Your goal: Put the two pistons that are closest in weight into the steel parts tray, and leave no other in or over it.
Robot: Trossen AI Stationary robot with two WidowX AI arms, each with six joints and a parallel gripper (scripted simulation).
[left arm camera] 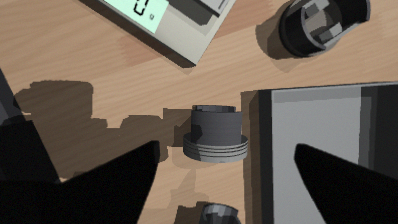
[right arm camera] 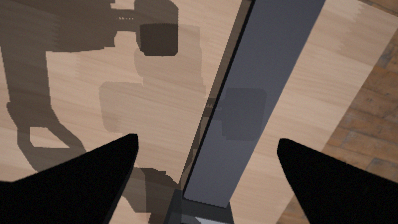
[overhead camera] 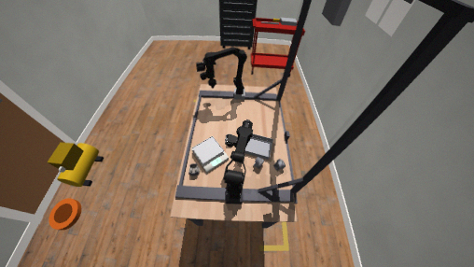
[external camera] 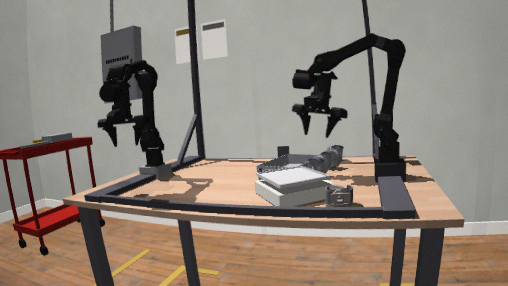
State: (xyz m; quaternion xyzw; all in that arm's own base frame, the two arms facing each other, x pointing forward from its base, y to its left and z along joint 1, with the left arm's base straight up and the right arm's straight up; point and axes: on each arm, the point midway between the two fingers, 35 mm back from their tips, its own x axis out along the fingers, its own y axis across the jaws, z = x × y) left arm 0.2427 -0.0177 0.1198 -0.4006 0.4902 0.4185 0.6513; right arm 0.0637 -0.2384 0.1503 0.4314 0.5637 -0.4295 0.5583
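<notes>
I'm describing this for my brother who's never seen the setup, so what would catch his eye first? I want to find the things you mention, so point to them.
Probably the two black robot arms [overhead camera: 242, 140] [external camera: 372, 45], facing each other from opposite ends of the wooden table [overhead camera: 252, 112] [external camera: 235, 170]. Then the red cart [overhead camera: 275, 61] [external camera: 45, 220] beyond one end, and the white digital scale [overhead camera: 210, 151] [external camera: 292, 192] [left arm camera: 197, 47] between the arms.

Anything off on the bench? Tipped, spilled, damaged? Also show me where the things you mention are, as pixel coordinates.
Nothing looks damaged or spilled. The scale [overhead camera: 209, 151] [external camera: 292, 192] [left arm camera: 187, 52] sits skewed to the table frame [overhead camera: 188, 140] [external camera: 240, 207] [right arm camera: 265, 75], which may just be its placement.
</notes>
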